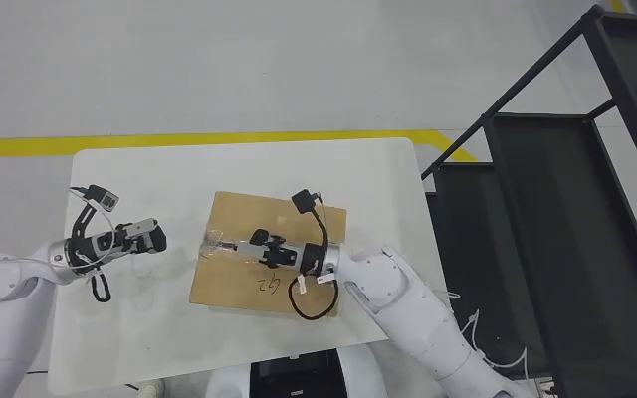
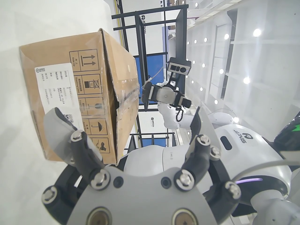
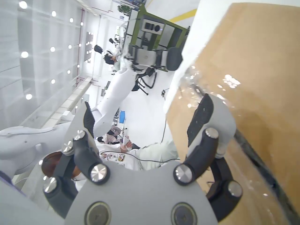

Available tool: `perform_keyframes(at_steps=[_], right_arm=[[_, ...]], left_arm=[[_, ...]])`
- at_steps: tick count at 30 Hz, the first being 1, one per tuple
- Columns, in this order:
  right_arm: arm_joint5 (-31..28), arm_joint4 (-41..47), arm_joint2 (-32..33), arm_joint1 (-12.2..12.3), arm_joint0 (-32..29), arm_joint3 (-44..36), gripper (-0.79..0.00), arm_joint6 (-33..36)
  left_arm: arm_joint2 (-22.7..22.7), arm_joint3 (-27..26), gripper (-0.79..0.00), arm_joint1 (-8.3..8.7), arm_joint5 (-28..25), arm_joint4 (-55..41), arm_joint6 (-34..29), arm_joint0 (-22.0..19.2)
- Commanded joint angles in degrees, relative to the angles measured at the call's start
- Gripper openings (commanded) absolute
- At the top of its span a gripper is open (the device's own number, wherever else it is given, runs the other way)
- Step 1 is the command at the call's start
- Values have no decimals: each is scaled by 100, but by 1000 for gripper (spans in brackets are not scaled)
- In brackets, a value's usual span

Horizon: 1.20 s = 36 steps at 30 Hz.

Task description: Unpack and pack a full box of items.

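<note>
Smooth white tabletop (image 1: 119, 318) with rounded corners, bearing a closed brown cardboard box (image 1: 231, 211) near its middle, flaps sealed by crinkled clear tape (image 2: 126, 97). Over the lid, right claw (image 3: 146, 104) spread apart and empty, one padded finger (image 3: 211, 118) above the taped seam; left claw (image 2: 126, 115) likewise spread and empty, near the box's end wall, not touching. From the left wrist, a white paper label (image 2: 56, 85) and printed symbols (image 2: 91, 94) on that wall.

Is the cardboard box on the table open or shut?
Shut. The cardboard box has its top flaps flat, meeting along the middle, and clear tape covers the seam by the right pincer.
</note>
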Motion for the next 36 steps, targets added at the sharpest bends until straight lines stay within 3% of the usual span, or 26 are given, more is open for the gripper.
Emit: perform_keyframes(at_steps=[1,8,18,23,29,36], right_arm=[[38,7,220,64,-196,-233,0,150],[149,11,892,239,-789,-261,0,249],[208,-212,704,241,-489,417,0,13],[-93,76,753,269,-628,-35,0,11],[-222,364,1148,402,-1250,-866,0,410],[-284,230,1354,486,-1566,-591,0,377]], left_arm=[[3,-16,0,-3,9,5,10,2],[45,-52,0,-16,42,53,17,-25],[7,-67,0,-14,77,99,-6,-36],[-5,-99,0,-15,107,104,6,-6],[13,-187,0,-21,134,141,28,-8],[36,-217,0,-30,144,166,41,3]])
